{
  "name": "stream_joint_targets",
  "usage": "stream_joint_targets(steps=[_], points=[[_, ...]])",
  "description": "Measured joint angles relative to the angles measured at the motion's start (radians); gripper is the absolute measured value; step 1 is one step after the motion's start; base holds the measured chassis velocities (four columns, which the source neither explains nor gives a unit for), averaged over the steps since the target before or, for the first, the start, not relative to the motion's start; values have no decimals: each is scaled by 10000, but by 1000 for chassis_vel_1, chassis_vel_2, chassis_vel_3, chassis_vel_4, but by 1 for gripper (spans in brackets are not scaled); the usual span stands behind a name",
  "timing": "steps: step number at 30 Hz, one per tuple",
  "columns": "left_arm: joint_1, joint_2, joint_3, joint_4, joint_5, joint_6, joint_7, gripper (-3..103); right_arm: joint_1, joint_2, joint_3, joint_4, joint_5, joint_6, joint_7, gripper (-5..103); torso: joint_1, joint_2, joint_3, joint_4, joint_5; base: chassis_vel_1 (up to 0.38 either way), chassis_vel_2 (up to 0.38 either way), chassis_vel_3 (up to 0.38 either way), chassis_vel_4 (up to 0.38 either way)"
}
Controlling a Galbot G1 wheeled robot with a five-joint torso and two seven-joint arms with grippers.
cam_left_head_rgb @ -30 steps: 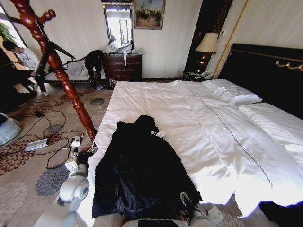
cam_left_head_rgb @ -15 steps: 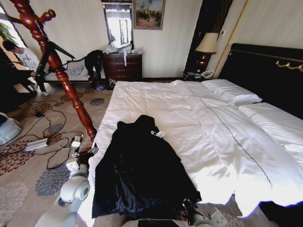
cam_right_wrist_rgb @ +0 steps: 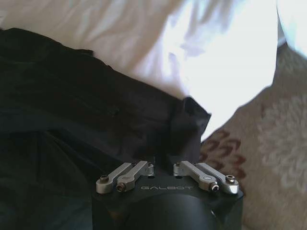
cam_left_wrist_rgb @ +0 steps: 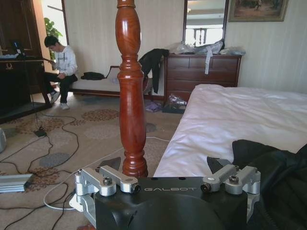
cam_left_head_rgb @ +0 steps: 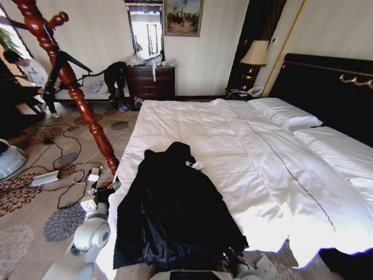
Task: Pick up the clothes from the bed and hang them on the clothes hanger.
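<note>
the bed [cam_left_head_rgb: 245,157] is wide, with a plain white duvet, white pillows at the far right and a black headboard with gold trim behind them. the clothes [cam_left_head_rgb: 172,204], one large black coat, lie flat on the near left part of the bed, the collar pointing away from the robot and a small white tag [cam_left_head_rgb: 194,165] just beside the collar; the lower hem hangs a little over the near edge of the bed. the clothes hanger [cam_left_head_rgb: 70,81], a glossy reddish-brown turned-wood stand, rises from the carpet just beside the left side of the bed, and its pegs at the top carry a black coat hanger. the left gripper [cam_left_wrist_rgb: 167,178] is low at the left side of the bed, between the stand's column and the coat; its fingers are spread wide apart and hold nothing. the right gripper [cam_right_wrist_rgb: 164,168] is at the near edge of the bed, just over the lower right corner of the coat, its fingers brought close together with only a narrow gap; whether they pinch the cloth, i cannot tell.
</note>
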State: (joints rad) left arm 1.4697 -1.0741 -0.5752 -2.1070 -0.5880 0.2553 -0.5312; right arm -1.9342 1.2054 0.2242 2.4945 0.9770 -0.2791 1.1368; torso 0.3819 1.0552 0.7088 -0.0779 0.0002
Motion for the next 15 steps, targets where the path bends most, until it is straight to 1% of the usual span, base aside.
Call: stream_joint_targets(steps=[1,2,3,5,6,7,8,9,10,14,15], points=[[-2,10,12,0,0,7,1,100,-25,-534,14,41,-59,-254,-15,19,0,0,0,-1,0,0,0,0,0],[-2,10,12,0,0,7,1,100,-25,-534,14,41,-59,-254,-15,19,0,0,0,-1,0,0,0,0,0],[-9,12,40,-1,0,19,0,100,-73,-1387,33,55,-96,-629,-35,24,0,-1,0,3,-2,0,0,0,0],[-8,9,81,-1,22,30,-3,100,-88,-2072,1,73,-127,-959,-125,35,0,0,1,1,1,0,0,0,0],[-8,9,81,-1,22,30,-3,100,-88,-2072,1,73,-127,-959,-125,35,0,0,1,1,1,0,0,0,0],[4,9,100,2,46,34,-2,100,-41,-2337,-77,74,-140,-1086,-203,40,0,0,1,-3,0,0,0,0,0],[22,9,114,10,75,36,-2,100,64,-2555,-163,74,-143,-1210,-307,46,0,0,1,-3,-1,0,0,0,0],[45,14,129,28,108,38,-3,100,316,-2821,-292,74,-118,-1396,-493,46,0,0,0,1,-1,0,0,0,0],[45,14,129,28,108,38,-3,100,316,-2821,-292,74,-118,-1396,-493,46,0,0,0,1,-1,0,0,0,0],[53,63,157,78,128,58,-6,100,1057,-3324,-614,-139,89,-1804,-902,68,0,-1,1,0,0,0,0,0,0],[53,63,157,78,128,58,-6,100,1057,-3324,-614,-139,89,-1804,-902,68,0,-1,1,0,0,0,0,0,0]])
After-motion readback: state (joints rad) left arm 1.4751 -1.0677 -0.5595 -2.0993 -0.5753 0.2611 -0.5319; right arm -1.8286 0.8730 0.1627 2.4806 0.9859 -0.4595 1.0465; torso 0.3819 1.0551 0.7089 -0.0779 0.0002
